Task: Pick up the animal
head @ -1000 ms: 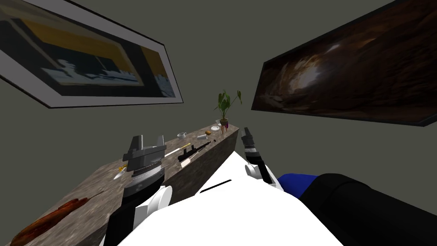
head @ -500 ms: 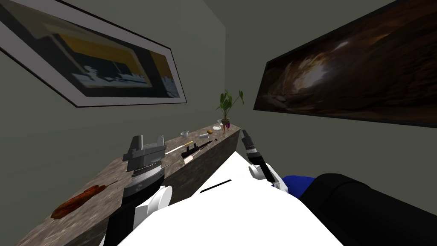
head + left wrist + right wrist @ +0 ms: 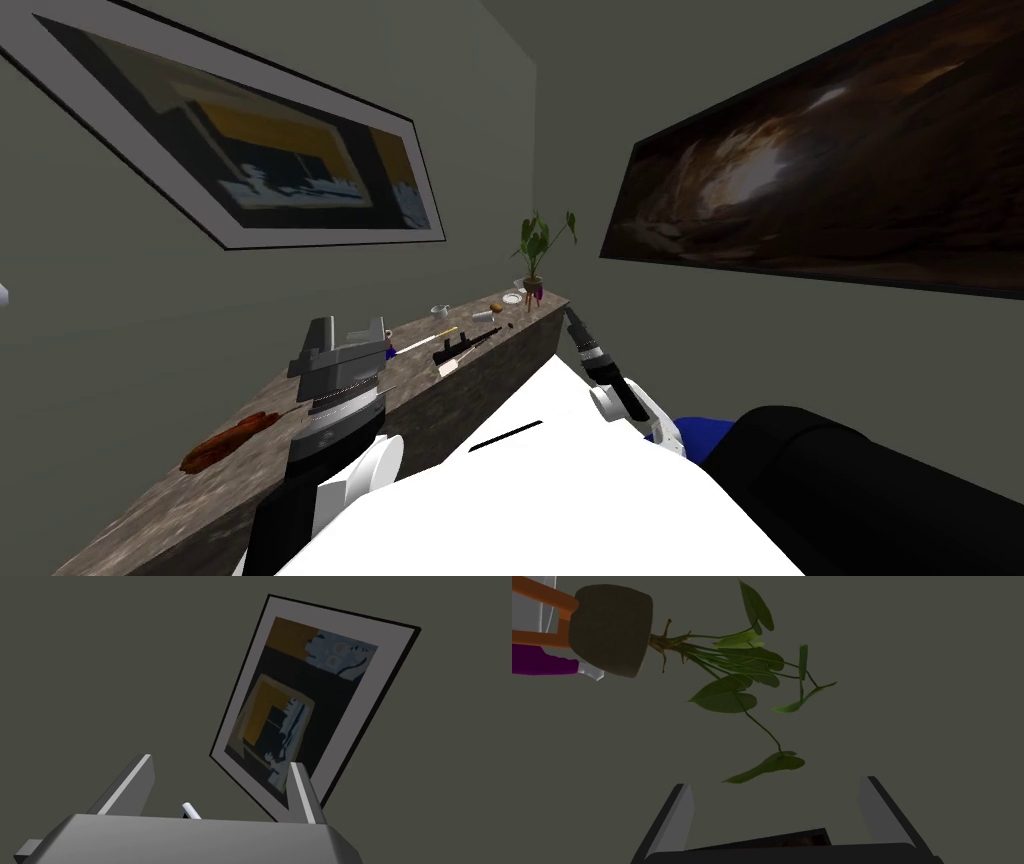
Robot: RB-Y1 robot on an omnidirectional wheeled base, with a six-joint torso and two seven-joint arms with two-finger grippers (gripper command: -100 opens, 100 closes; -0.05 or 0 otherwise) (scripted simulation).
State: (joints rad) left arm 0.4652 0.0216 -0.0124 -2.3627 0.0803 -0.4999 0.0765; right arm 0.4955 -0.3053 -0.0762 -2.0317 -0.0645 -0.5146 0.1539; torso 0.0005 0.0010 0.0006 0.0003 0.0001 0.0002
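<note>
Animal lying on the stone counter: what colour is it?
The animal is reddish brown; the head view shows it best.

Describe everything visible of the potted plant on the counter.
The potted plant has a rounded dark grey-brown pot held in an orange stand, thin stems and broad green leaves, one stem trailing long. It stands upright at the far end of the counter, by the wall. The open right hand points toward it.

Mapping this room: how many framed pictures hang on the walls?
2. The yellow and blue picture hangs above the counter; the dark brown picture hangs right of the plant. More may be out of view.
</note>
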